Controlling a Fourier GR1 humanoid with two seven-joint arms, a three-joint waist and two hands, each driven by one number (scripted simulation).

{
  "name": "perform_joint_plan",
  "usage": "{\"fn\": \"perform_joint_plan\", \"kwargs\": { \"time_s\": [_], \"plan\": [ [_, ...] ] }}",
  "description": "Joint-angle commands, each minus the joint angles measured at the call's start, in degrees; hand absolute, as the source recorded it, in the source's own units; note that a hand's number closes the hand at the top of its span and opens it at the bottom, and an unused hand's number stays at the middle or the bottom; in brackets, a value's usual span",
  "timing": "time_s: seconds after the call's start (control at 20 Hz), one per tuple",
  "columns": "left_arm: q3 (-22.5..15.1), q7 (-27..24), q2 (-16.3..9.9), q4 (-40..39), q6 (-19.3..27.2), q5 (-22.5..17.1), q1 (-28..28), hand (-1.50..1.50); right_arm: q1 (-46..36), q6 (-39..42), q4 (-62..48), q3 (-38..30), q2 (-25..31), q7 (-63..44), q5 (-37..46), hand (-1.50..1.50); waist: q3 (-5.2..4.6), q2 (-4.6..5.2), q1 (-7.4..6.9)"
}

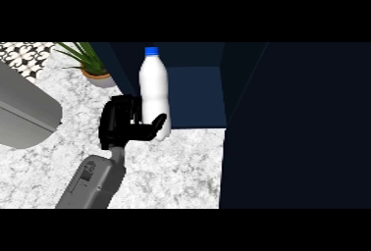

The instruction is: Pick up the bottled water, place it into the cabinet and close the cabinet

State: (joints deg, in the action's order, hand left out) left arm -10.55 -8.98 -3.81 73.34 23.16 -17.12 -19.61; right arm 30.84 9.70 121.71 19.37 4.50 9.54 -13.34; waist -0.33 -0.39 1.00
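Note:
A white water bottle (153, 83) with a blue cap (151, 50) stands upright at the front edge of the open dark-blue cabinet (194, 93). My left hand (123, 122) is shut on its lower half: the thumb crosses the front of the bottle and the fingers curl round its left side. The bottle's base is partly hidden by the hand, so I cannot tell whether it rests on the marble counter (174, 166). The cabinet door (297, 122) stands open as a large dark panel filling the right side. My right hand does not show.
A potted green plant (91, 61) stands just left of the cabinet, behind my hand. A grey rounded body (22, 112) occupies the left edge. Patterned tiles (25, 54) show at the top left.

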Motion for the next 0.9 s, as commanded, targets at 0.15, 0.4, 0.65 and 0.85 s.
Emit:
{"fn": "perform_joint_plan", "kwargs": {
  "time_s": [0.15,0.4,0.65,0.85],
  "plan": [
    [-1.82,4.03,1.01,-6.81,4.7,5.74,-16.73,1.5,-0.69,0.92,-1.08,0.35,0.14,-0.12,-1.05,-1.5,0.4,1.19,3.84],
    [-3.09,6.55,1.28,-10.67,8.27,8.7,-18.41,1.5,-2.4,0.72,-2.41,-0.05,-0.2,0.39,-0.38,-1.5,0.37,1.42,3.9],
    [-4.33,6.98,0.72,-11.73,11.55,11.48,-18.91,1.5,-3.71,0.54,-2.68,0.75,-0.65,-0.39,-0.27,-1.5,0.33,1.57,4.08],
    [-4.75,5.75,-0.81,-13.67,14.16,13.92,-17.87,1.5,-2.45,1.87,-2.61,1.18,0.38,0.24,-0.45,-1.5,0.33,1.74,5.02]
  ]
}}
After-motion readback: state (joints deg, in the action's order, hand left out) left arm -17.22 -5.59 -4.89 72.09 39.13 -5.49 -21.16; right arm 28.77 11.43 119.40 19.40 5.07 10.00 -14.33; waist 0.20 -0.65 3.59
